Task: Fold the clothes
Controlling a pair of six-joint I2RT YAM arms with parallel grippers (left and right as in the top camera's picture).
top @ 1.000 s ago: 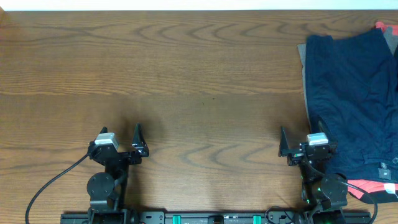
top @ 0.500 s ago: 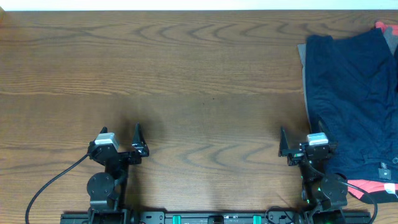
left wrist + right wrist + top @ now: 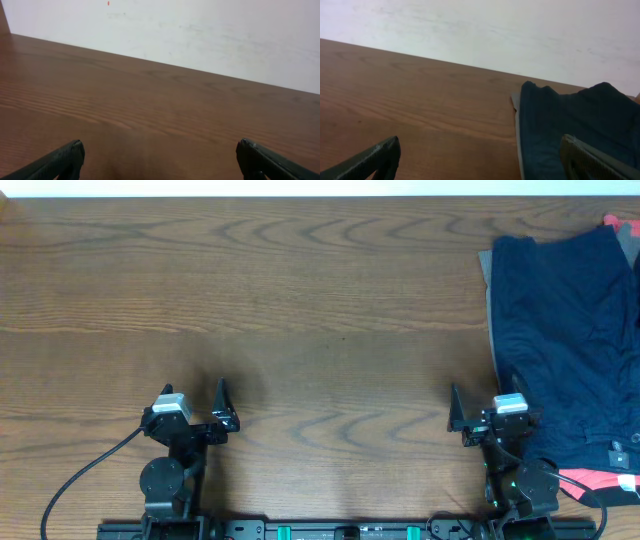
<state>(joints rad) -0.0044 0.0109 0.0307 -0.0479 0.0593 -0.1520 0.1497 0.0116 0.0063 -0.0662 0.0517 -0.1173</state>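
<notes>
A pile of clothes lies at the table's right edge, with dark navy-blue shorts (image 3: 565,330) on top, also seen in the right wrist view (image 3: 570,120). A small pale label (image 3: 619,456) shows near the front. Coral-red fabric peeks out at the far corner (image 3: 621,226) and at the front (image 3: 605,482). A grey garment edge (image 3: 485,280) shows on the pile's left side. My left gripper (image 3: 193,395) (image 3: 159,150) is open and empty over bare wood at the front left. My right gripper (image 3: 485,395) (image 3: 480,145) is open and empty, its right finger over the shorts' left edge.
The brown wooden table (image 3: 320,300) spreads from the left edge to the clothes pile. A pale wall (image 3: 200,35) rises behind the table's far edge. The arm bases and a black cable (image 3: 80,480) sit at the front edge.
</notes>
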